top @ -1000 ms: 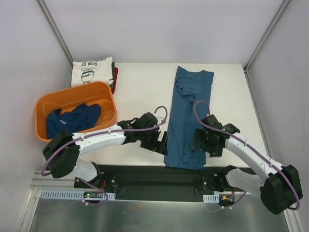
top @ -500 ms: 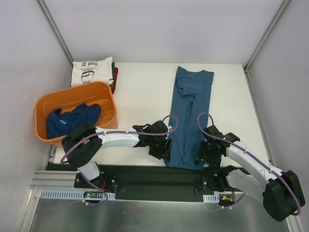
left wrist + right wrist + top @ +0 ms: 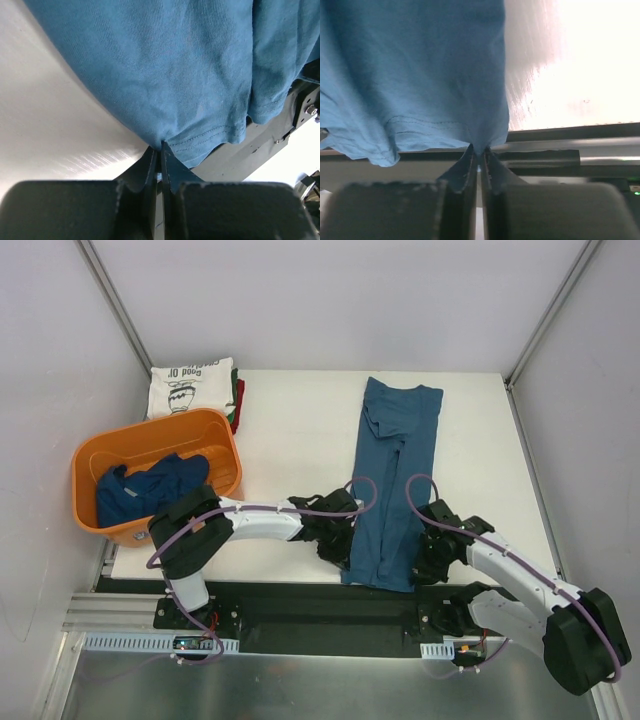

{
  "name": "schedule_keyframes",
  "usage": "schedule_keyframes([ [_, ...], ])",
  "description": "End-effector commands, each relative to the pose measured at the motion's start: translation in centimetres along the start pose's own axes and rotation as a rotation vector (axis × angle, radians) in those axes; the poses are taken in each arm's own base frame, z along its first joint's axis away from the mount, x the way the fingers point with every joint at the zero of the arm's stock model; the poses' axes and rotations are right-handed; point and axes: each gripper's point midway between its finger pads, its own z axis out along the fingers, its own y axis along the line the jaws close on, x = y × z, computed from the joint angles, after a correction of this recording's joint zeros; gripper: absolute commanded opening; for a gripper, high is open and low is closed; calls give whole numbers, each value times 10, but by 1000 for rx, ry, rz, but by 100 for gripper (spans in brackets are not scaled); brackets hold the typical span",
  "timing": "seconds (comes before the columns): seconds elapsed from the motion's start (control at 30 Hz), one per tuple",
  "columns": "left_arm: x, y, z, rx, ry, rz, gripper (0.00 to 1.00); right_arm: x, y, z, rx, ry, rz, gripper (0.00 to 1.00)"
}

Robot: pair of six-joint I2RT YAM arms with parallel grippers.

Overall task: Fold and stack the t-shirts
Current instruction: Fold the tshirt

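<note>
A blue t-shirt, folded into a long strip, lies lengthwise on the white table. My left gripper is shut on its near left hem corner, and the cloth bunches at the fingertips. My right gripper is shut on the near right hem corner, the blue cloth pinched at its tips. At the back left sits a stack of folded t-shirts, a white one with a dark face print and lettering on top, green and red edges under it. More dark blue t-shirts lie crumpled in the tub.
An orange plastic tub stands at the left of the table. The table's near edge and a black rail run just below both grippers. White walls with metal posts close in the sides and back.
Both grippers came down toward the near edge and closed on the shirt's near hem corners. The hem now looks slightly gathered.
</note>
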Motion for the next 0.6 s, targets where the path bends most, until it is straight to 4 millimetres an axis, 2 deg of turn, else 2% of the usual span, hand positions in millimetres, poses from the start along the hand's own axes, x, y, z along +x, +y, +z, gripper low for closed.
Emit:
schedule_keyframes([
  [0.0, -2, -7, -15, -14, -43, 25, 0, 13, 1, 1, -36, 55, -21, 1],
  [0.1, 7, -7, -31, -13, -46, 26, 0, 31, 3, -9, -85, 122, -54, 1],
  [0.13, 16, -1, -34, -31, -29, 17, 0, 41, -1, -14, -80, 166, -55, 1],
  [0.27, 28, 5, -49, -41, -33, -17, 0, 55, -2, -24, -137, 196, -92, 1],
  [0.37, 22, -1, -57, -28, -64, 10, 0, 47, 14, -34, -223, 143, -113, 1],
  [0.4, 14, -9, -61, -14, -85, 28, 0, 42, 17, -36, -229, 119, -118, 0],
  [0.47, 3, -12, -66, -27, -116, 82, 0, 29, 26, -48, -238, 62, -140, 1],
  [0.5, -11, -20, -73, -23, -155, 97, 0, 19, 24, -50, -207, 27, -137, 0],
  [0.57, -29, -22, -79, -37, -206, 117, 0, 1, 32, -63, -211, -54, -155, 0],
])
